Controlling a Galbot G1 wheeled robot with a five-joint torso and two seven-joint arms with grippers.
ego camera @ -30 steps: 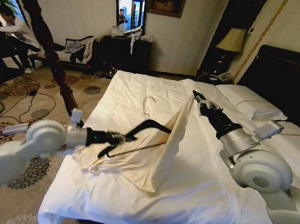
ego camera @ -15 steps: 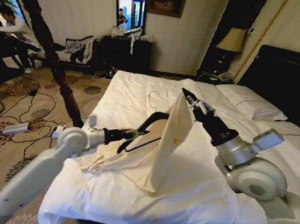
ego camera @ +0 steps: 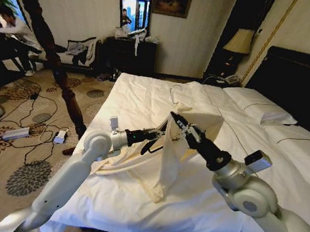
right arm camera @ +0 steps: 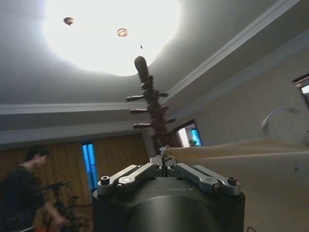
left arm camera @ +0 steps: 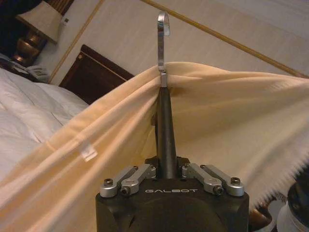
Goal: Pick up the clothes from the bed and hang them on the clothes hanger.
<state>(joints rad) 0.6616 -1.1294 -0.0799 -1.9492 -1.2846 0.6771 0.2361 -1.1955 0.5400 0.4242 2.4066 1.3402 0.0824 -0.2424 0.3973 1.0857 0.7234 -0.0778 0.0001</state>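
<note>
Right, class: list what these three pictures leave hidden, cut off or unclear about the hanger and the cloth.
- Head view: the clothes cover most of the clothes hanger, so how far it is threaded is unclear.
- Left wrist view: the left claw shuts on the hanger below its hook; cloth hides both shoulders.
- Right wrist view: the right claw pinches a cloth edge; which part of the garment is unclear.

Clothes (ego camera: pixel 182 145) raised above the bed (ego camera: pixel 146 97), lower part trailing on the duvet toward the bed's left edge. Clothes hanger (left arm camera: pixel 165 130) inside the clothes, hook poking out on top. Left gripper (ego camera: pixel 155 134) left of the clothes, right gripper (ego camera: pixel 173 118) at their upper edge, just right of it. Coat stand (ego camera: pixel 49 50) left of the bed; pillows (ego camera: pixel 259 107) far right; lamp (ego camera: pixel 239 42) beyond.
</note>
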